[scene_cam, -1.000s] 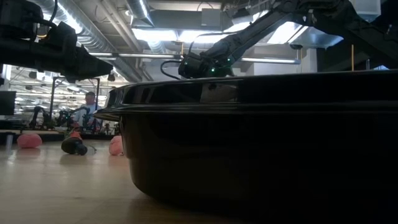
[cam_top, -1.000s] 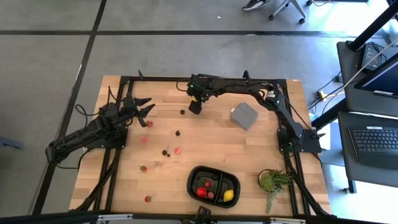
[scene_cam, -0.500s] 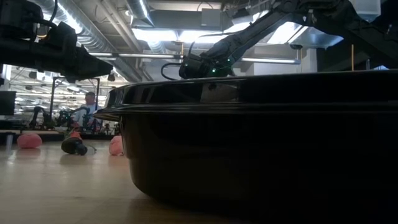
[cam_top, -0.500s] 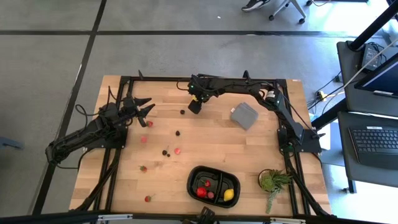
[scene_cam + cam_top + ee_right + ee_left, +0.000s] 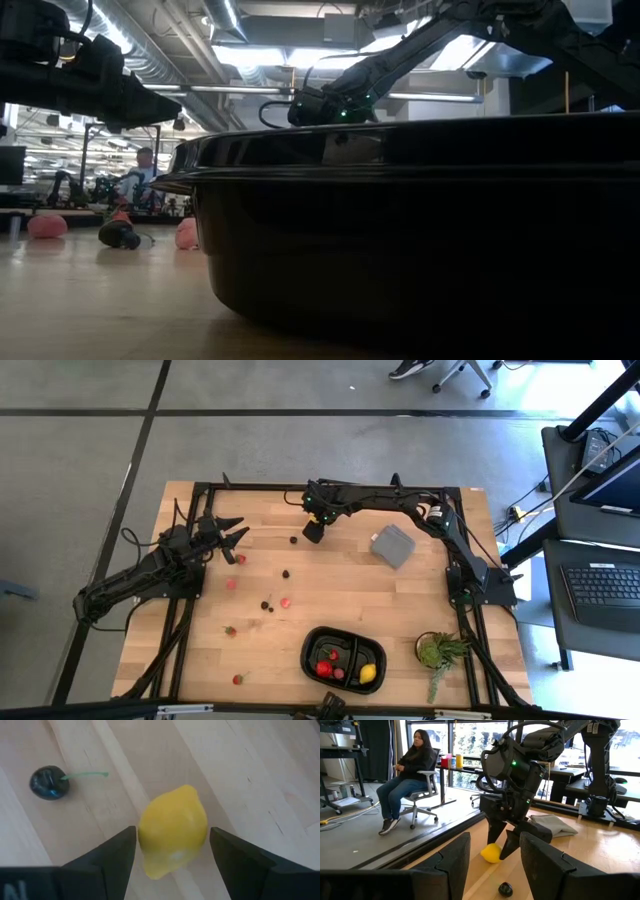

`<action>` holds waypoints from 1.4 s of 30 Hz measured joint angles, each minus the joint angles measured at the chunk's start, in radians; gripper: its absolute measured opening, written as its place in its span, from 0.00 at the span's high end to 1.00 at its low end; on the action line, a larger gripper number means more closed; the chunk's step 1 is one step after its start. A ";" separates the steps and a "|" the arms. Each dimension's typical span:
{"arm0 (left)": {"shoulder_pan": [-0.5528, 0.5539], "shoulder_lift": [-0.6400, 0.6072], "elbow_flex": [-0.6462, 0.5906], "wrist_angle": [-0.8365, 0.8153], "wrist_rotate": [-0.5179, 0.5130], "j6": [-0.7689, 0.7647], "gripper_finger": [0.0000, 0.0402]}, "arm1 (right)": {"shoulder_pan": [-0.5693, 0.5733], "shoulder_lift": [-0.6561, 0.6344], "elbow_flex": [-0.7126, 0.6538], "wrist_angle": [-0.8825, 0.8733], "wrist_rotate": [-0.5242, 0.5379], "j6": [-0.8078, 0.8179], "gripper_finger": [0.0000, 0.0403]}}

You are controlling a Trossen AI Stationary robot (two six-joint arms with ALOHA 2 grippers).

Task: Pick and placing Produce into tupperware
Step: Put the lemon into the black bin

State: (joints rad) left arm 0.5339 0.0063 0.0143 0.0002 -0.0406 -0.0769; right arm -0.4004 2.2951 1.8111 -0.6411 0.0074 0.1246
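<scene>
A yellow lemon (image 5: 172, 831) lies on the wooden table near its far edge. My right gripper (image 5: 312, 532) slants down over it, open, with one finger on each side of it. A dark cherry (image 5: 48, 782) with a green stem lies beside it. The black tupperware (image 5: 343, 657) sits near the front edge and holds a second lemon (image 5: 367, 674) and red pieces. Red bits (image 5: 285, 601) and dark berries (image 5: 286, 573) are scattered mid-table. My left gripper (image 5: 232, 532) hovers open at the far left. My right gripper brackets the lemon's two sides (image 5: 142, 837), fingers slanting down from above. The lemon rests on the table (image 5: 491, 853). The gaps at the fingertips are hairline, and I cannot tell whether they touch it.
A folded grey cloth lies to the right of my right gripper. A green potted plant (image 5: 438, 652) stands at the front right. The tupperware's wall (image 5: 420, 230) fills the low view. A person (image 5: 412, 770) sits on a chair beyond the table.
My right gripper has stayed over the lemon and rolled slightly at the wrist. Nothing on the table has moved.
</scene>
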 joint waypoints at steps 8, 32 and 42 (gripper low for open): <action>0.000 0.000 0.000 0.000 0.000 0.000 0.59 | 0.000 0.000 0.000 -0.003 0.026 -0.030 0.50; 0.000 0.000 0.000 0.000 0.000 -0.001 0.59 | 0.000 0.000 -0.002 -0.042 -0.002 -0.102 0.87; 0.000 0.000 0.000 0.008 0.000 -0.071 0.59 | 0.000 0.000 -0.002 -0.045 -0.005 -0.079 0.87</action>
State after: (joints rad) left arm 0.5341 0.0066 0.0144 0.0078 -0.0402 -0.1477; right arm -0.4004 2.2951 1.8091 -0.6861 0.0029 0.0455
